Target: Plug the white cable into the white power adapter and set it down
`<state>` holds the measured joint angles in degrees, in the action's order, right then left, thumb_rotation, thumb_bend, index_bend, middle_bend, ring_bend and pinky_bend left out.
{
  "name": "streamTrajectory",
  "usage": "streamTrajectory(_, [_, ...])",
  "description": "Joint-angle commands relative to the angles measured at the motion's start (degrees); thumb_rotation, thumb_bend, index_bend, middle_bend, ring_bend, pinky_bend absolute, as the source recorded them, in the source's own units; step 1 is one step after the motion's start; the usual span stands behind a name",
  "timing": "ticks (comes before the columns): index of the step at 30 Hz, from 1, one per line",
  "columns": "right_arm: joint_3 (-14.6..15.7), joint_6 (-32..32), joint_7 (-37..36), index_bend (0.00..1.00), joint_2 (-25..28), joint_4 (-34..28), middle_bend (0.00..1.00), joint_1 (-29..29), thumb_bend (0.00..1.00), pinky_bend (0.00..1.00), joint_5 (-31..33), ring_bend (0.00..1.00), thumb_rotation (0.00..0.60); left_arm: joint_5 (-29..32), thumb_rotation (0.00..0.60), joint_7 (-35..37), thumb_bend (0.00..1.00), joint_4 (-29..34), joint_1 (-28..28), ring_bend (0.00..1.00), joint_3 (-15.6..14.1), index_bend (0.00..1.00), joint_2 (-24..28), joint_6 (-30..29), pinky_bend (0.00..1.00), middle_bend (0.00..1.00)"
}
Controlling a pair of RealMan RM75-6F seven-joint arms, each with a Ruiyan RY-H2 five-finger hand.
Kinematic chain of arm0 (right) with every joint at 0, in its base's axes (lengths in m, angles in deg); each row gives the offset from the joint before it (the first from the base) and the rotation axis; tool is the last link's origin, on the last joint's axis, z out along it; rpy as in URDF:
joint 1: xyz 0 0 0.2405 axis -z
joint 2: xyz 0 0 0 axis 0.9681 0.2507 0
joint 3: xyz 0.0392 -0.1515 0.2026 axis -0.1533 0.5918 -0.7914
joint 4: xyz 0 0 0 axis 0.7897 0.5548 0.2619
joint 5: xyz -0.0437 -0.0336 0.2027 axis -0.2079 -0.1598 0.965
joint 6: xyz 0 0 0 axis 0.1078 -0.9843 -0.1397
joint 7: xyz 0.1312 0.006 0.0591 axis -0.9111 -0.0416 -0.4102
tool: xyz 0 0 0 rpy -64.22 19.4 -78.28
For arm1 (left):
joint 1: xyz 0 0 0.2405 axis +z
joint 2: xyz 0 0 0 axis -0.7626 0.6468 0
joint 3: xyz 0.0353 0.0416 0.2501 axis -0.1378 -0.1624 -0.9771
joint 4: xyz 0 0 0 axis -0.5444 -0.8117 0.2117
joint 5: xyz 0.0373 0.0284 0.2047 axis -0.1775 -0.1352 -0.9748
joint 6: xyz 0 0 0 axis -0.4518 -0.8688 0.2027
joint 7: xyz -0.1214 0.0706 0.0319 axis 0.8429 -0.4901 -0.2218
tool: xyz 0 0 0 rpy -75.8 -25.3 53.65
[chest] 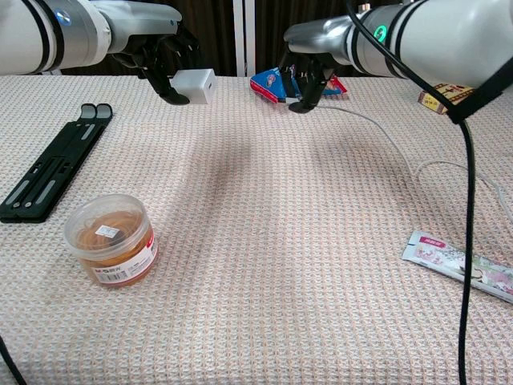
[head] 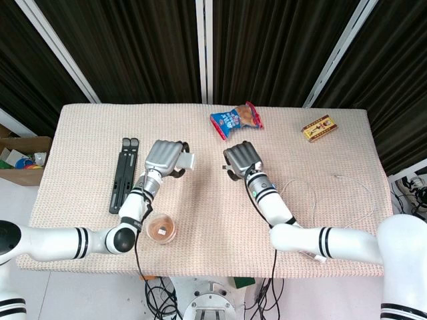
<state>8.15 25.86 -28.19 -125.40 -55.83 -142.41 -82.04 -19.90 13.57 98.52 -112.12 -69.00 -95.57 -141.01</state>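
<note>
Black folded stand (chest: 50,167) flat at far left of the bench (chest: 264,265); round tub (chest: 111,239) near the front edge. Left robot hand (chest: 164,54) raised above the bench, pinching the white power adapter (chest: 195,85). Right robot hand (chest: 309,60) close by, fingers curled around the plug end of the white cable (chest: 401,152), which trails right across the bench. Gap between the hands unobstructed. Blue snack bag (head: 235,119) just behind, yellow box (head: 318,128) far right, sachet (chest: 461,265) front right.
</note>
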Motion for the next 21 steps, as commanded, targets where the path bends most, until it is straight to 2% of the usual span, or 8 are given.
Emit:
streamTrajectory(1, [-0.9,-1.1,1.2,0.60,-1.2,0.6,0.64,-2.7,1.00,0.35,2.9,0.41,0.600,0.9,0.600,-1.1,0.29,0.1,-0.8,0.78,-0.1,0.50,-0.6,-1.0,1.00,0.47])
streamTrajectory(10, [-1.3,-1.4,2.2,0.60,-3.5,3.8,0.64,-7.1,1.00,0.36,7.1,0.41,0.600,1.6,0.600,-2.6,0.29,0.2,-1.8,0.78,-0.5,0.50,-1.3,-2.2,1.00,0.47])
streamTrajectory(21, [-0.8,-1.4,1.4,0.60,-4.3,4.7,0.64,-9.2,1.00,0.36,8.2,0.42,0.600,2.9,0.600,-4.3,0.29,0.0,-2.7,0.78,-0.7,0.50,-1.8,-3.1,1.00,0.47])
